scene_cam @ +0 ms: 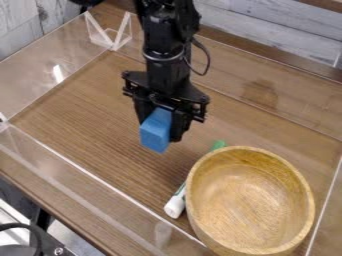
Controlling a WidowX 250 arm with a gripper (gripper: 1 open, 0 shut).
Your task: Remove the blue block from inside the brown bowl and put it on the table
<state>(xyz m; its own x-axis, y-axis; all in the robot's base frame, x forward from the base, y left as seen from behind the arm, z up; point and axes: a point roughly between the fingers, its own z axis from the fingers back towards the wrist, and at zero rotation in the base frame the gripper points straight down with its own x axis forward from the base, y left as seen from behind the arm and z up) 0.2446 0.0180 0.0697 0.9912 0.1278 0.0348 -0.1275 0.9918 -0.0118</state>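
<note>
Blue block [158, 131] was held clamped in the gripper [162, 122], pointed straight down, just above the table [94, 115]. Brown bowl [249, 202] was seen empty, to the right and nearer the camera.

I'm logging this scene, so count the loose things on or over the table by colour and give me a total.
Blue: 1, the blue block held in the gripper
Light brown: 1, the brown bowl
White and green: 1, the marker-like object
Total: 3

1 raised view — angled down across the table [80, 120] — fairly near
</note>
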